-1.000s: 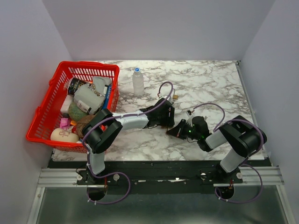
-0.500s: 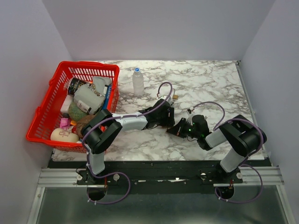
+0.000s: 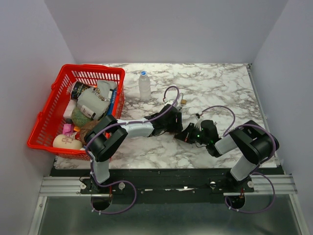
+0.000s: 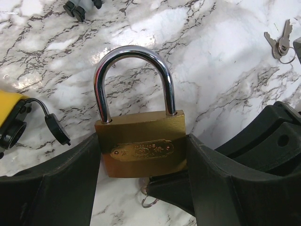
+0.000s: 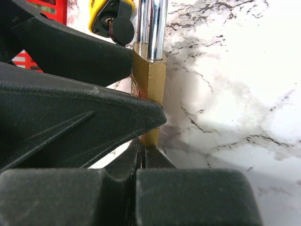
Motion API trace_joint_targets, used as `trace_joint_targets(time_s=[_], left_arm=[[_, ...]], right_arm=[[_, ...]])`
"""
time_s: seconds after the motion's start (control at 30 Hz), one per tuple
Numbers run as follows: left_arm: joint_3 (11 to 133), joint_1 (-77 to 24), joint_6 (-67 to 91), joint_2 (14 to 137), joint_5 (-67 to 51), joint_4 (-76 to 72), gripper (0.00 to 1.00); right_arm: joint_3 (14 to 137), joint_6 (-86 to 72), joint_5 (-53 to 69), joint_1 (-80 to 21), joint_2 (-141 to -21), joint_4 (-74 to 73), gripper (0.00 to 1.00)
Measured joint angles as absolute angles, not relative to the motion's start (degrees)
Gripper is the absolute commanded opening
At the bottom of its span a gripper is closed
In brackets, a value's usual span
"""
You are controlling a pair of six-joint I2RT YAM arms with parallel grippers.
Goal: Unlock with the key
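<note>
While the left end effector [image 3: 171,121] is pinching the padlock [image 4: 141,150] across the two narrow sides of its brass body, the steel shackle [image 4: 133,56] is pointing away from its palm. Both shackle legs are sitting down in the body, so the lock is not yet open. The padlock is lying low over the marble bench [image 4: 225,84]; I cannot tell whether it is resting on it.

The right end effector [image 5: 142,153] is pressing its fingers fully together right against the lock's bottom edge, opposite the shackle. A small wire ring [image 4: 148,202] is showing just beside its tip. The key blade itself is hidden, so I cannot tell whether it is being held or is sitting in the keyway. Spare keys [image 4: 281,41] are lying well beyond the left end effector, off to its right.

The padlock is probably dense and completely rigid, with smooth brass faces that are likely slippery. Clamping the body and leaving the shackle free looks like the right hold. The key is probably thin and stiff, best taken by its flat head. Turning it is likely to twist the body against the left fingers.
</note>
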State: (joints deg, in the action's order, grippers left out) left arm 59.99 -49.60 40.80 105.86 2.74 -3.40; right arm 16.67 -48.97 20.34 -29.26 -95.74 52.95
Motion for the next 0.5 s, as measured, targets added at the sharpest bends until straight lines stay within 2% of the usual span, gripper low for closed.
trace_joint_targets(time_s=[0.5], left_arm=[[59.96,-49.50,41.17,105.86,3.86,-4.12,0.00]], right_arm=[[16.38,-44.95,19.05,-29.32,-98.39,58.70,0.01]])
